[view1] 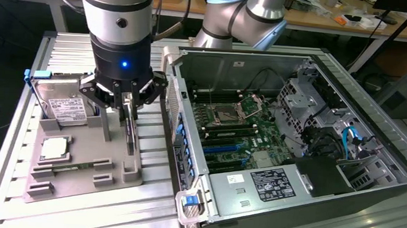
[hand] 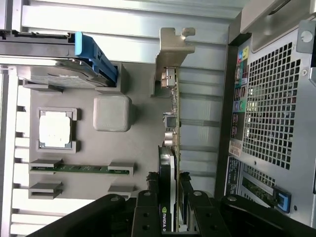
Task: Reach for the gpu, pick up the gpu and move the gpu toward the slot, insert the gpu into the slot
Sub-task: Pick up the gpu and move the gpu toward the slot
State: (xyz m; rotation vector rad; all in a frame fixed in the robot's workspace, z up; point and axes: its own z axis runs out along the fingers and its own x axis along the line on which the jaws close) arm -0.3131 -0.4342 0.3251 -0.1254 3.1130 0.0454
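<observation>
Gripping: the black end effector (view1: 128, 110) (hand: 169, 190) is closed partway on the gpu (view1: 129, 136) (hand: 167, 168), a thin dark circuit card with a grey metal bracket at one end; one finger lies against each flat face.
Gpu: it hangs upright from the gripper above the grey plastic holder tray (view1: 82, 165), along the tray's side nearest the computer case.
Tray: it carries a boxy silver hard drive with a white label (view1: 68, 107), a square silver processor chip (view1: 53, 148) and a green memory stick (hand: 79, 168), all apart from the card.
Computer case: an open dark tower (view1: 368, 169) lying on its side just beside the tray, motherboard exposed.
Table: slatted aluminium table (view1: 114, 214) under the tray and the case.
</observation>
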